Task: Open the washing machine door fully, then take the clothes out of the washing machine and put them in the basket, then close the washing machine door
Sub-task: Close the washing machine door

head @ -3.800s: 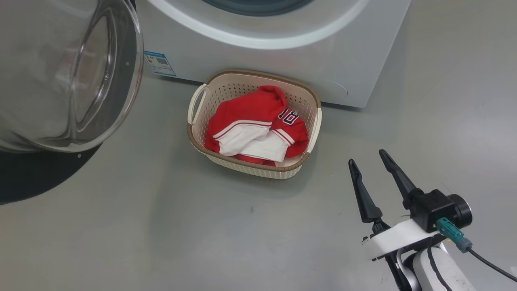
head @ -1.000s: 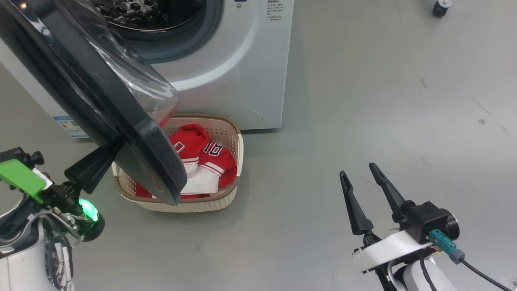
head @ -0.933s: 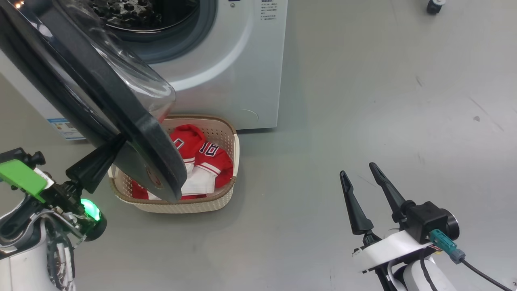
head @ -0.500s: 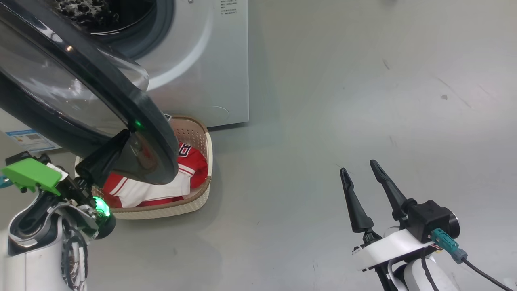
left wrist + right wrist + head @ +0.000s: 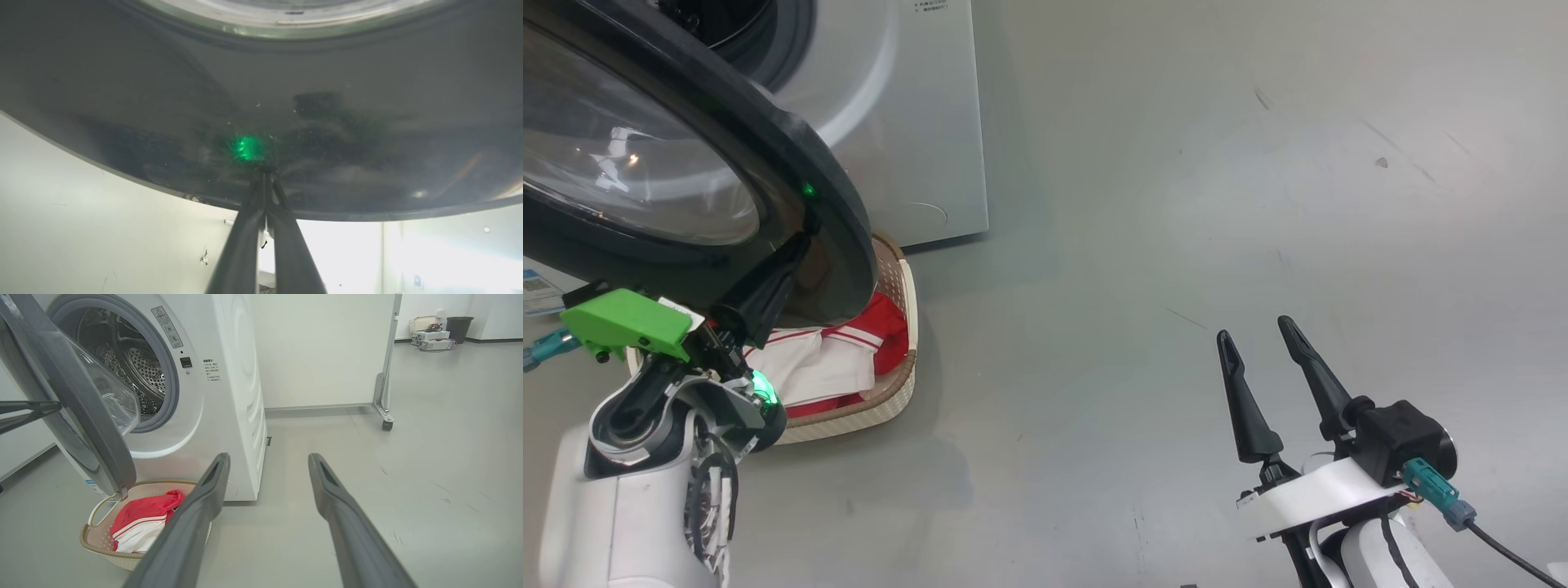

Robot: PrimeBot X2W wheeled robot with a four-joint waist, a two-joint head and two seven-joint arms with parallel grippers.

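One step left: your left tool (image 5: 803, 239), fingers together, has swung the door (image 5: 645, 163) nearer closed; right tool (image 5: 1255, 328) spread.

- Head view bright and even, lit softly from overhead; broad pale sheen across the grey floor (image 5: 1176, 204).
- Faint, soft-edged shadow on the floor beside and below the basket (image 5: 907, 286).
- White glare streaks in the glass of the washing machine door (image 5: 621, 155); small green glint on its black rim.
- Left wrist view dim, close against the door's rim; hazy green glow just above the tips of the left gripper (image 5: 265, 173), fingers soft; blown-out white at lower right.
- Right wrist view bright, background sharp; right gripper (image 5: 267, 457) blurred near the lens; washing machine (image 5: 229, 396) bowed by wide-angle distortion.
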